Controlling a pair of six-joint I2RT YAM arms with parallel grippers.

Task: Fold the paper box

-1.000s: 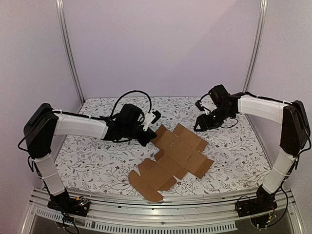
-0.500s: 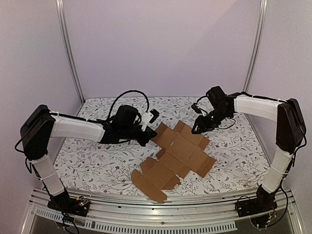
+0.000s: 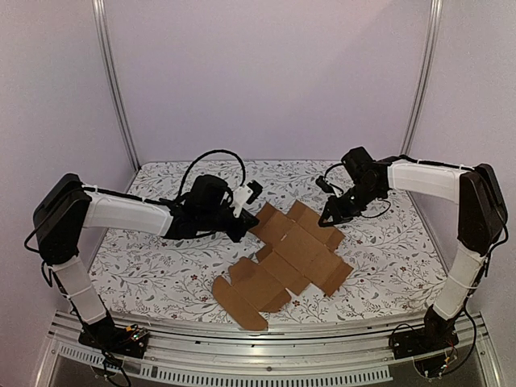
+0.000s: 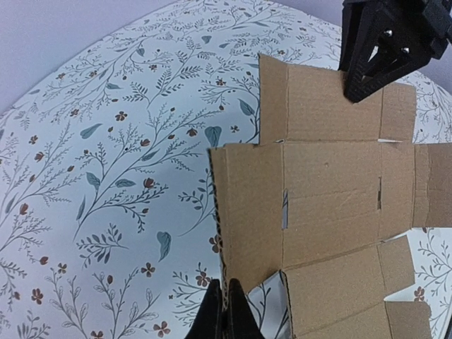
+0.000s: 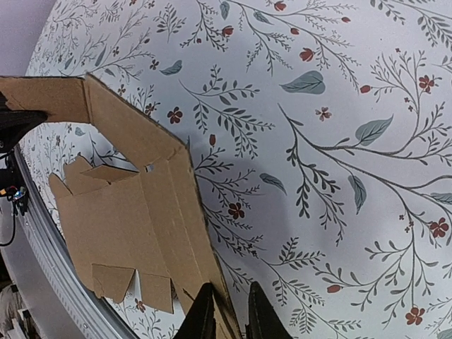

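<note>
The paper box (image 3: 294,250) is a flat brown die-cut cardboard sheet with flaps and notches, its back part held up off the flowered table cover. My left gripper (image 3: 244,232) is shut on the sheet's left edge; in the left wrist view the closed tips (image 4: 227,311) pinch that edge of the paper box (image 4: 332,198). My right gripper (image 3: 326,216) is at the far right flap. In the right wrist view its jaws (image 5: 231,314) stand slightly apart around the flap's edge of the paper box (image 5: 134,219). The right gripper also shows in the left wrist view (image 4: 364,70).
The flowered table cover (image 3: 161,266) spreads all round the sheet. Pale walls and two metal posts (image 3: 113,89) bound the back. A metal rail (image 3: 266,355) runs along the near edge by the arm bases.
My right gripper has come down and nearer, onto the far right flap. The sheet has shifted slightly. My left gripper stays clamped on the left edge.
</note>
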